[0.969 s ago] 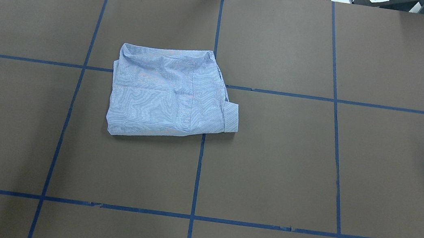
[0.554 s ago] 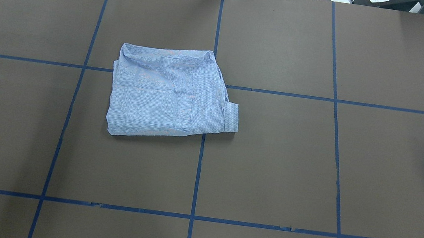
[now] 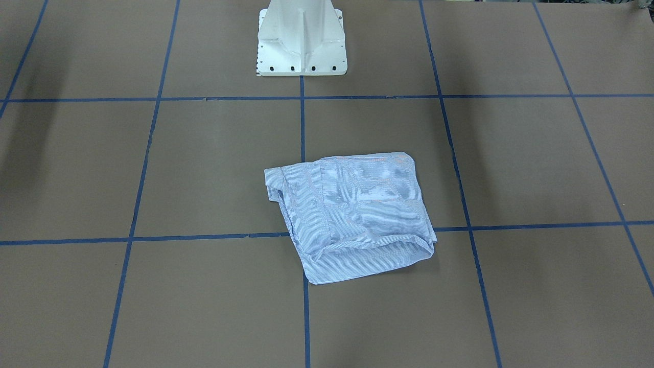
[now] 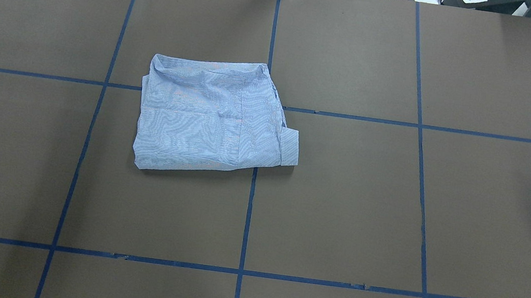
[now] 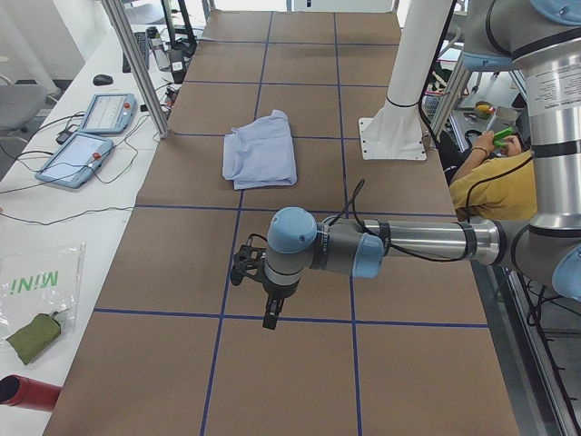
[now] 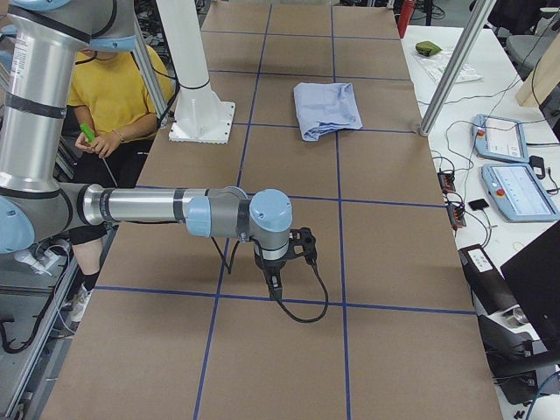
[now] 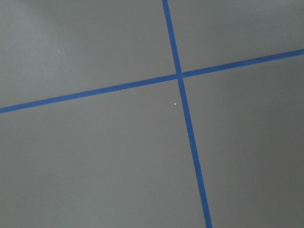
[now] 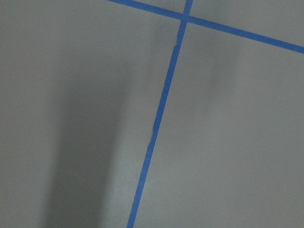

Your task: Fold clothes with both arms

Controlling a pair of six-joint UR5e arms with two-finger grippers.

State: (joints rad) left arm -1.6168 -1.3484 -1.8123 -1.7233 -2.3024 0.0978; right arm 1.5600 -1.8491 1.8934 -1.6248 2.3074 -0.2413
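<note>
The clothes are one light blue striped shirt (image 4: 208, 116), folded into a rough rectangle with a cuff sticking out at one side. It lies flat on the brown table, left of the centre line in the overhead view, and also shows as the shirt (image 3: 357, 214), (image 5: 260, 150), (image 6: 326, 107). Neither arm touches it. My left gripper (image 5: 270, 318) hangs over bare table far from the shirt, and so does my right gripper (image 6: 276, 284). Both show only in the side views, so I cannot tell whether they are open or shut. Both wrist views show only table and blue tape.
The white pedestal (image 3: 301, 41) stands at the robot's edge of the table. A person in a yellow shirt (image 6: 114, 96) sits behind it. Teach pendants (image 5: 91, 136) and cables lie on the white bench beyond the far edge, past upright metal posts (image 6: 451, 70).
</note>
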